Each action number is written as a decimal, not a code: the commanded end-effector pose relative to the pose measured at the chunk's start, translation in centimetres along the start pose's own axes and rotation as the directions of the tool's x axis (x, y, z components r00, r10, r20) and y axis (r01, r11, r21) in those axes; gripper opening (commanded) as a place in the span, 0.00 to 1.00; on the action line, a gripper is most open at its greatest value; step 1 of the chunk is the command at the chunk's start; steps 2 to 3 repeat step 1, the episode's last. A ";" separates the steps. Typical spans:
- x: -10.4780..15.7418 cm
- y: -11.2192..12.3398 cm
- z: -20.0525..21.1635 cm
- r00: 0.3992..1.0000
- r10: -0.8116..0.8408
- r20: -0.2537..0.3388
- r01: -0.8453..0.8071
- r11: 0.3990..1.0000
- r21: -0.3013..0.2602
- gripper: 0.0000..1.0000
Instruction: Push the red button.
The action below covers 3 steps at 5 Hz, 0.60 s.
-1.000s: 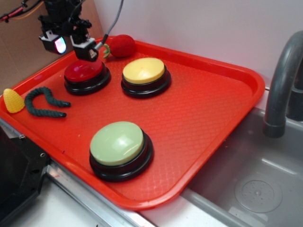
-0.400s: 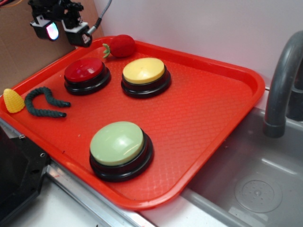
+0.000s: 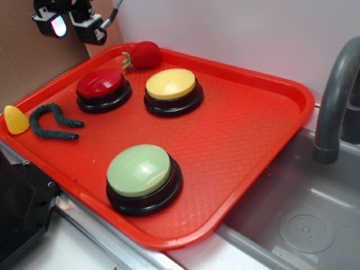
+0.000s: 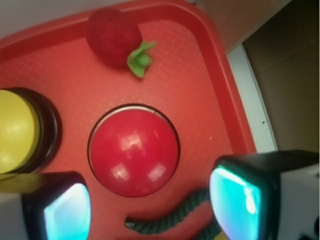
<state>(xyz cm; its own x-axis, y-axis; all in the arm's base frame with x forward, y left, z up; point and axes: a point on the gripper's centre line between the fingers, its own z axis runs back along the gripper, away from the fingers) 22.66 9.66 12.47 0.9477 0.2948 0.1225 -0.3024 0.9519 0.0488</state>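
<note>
The red button (image 3: 100,84), a glossy dark-red dome on a black base, sits at the back left of the red tray (image 3: 247,140). In the wrist view it (image 4: 134,152) lies just above the gap between my fingers. My gripper (image 3: 72,26) hangs in the air roughly straight above the button. It is open and empty, with its glowing pads (image 4: 67,210) wide apart. It touches nothing.
A yellow button (image 3: 171,84) stands right of the red one. A pale green button (image 3: 139,170) is near the tray's front. A fuzzy strawberry toy (image 3: 144,54) lies at the back edge. A dark green rope (image 3: 50,121) and a yellow corn toy (image 3: 15,120) lie at left. A sink (image 3: 304,225) and faucet (image 3: 336,95) are at right.
My gripper has risen from just over the red button and is still above it. The button and other things have not moved.
</note>
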 end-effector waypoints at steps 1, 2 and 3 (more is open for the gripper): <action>0.1 0.7 3.4 0.997 0.010 0.077 -0.011 1.000 0.009 1.00; 0.1 0.7 3.4 0.997 0.010 0.077 -0.011 1.000 0.009 1.00; 0.1 0.7 3.4 0.997 0.010 0.077 -0.011 1.000 0.009 1.00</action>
